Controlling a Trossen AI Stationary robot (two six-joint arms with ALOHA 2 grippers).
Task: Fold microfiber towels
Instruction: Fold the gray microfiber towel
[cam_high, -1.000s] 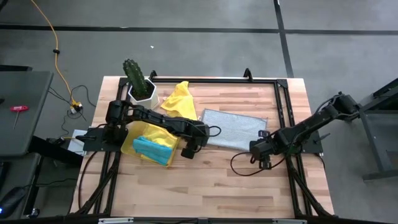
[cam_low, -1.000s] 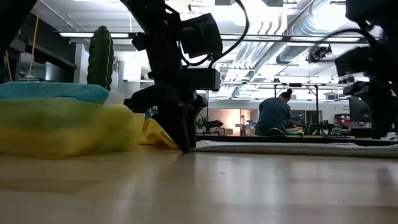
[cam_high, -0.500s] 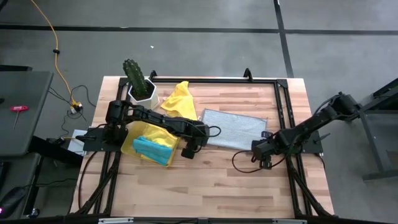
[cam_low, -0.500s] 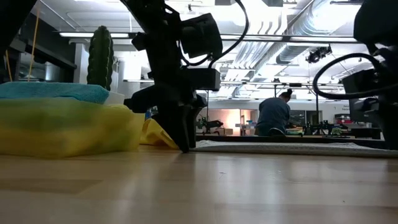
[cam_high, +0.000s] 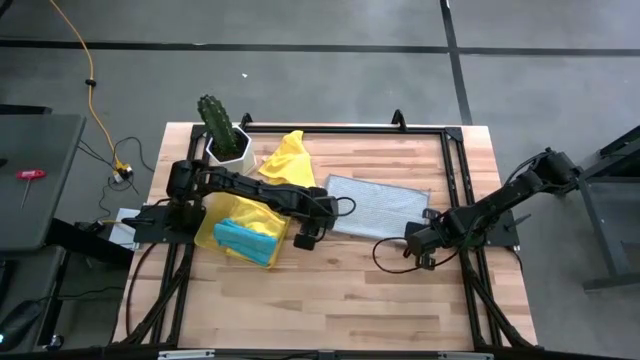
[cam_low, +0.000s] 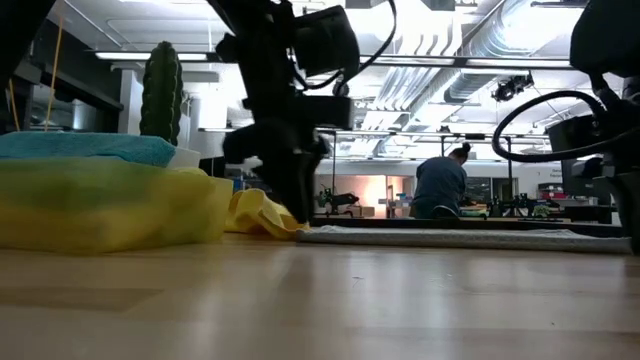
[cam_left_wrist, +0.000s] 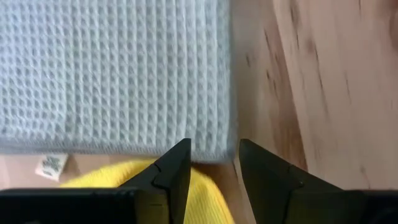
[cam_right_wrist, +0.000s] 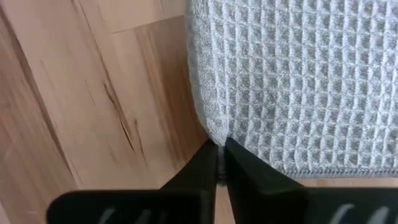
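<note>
From above, the grey towel (cam_high: 377, 207) lies flat mid-worktop (cam_high: 330, 290), long axis running left to right, between the left pincer (cam_high: 306, 240) at its near-left corner and the right pincer (cam_high: 416, 250) at its near-right corner. One grey, one blue (cam_high: 246, 242), two yellow visible.

At worktop level, the grey towel (cam_low: 450, 236) lies thin and flat.

Left wrist: fingers (cam_left_wrist: 175, 175) spread just off the hem.

Right wrist: fingers (cam_right_wrist: 202, 172) nearly pressed together at the corner, pinching the grey towel.
</note>
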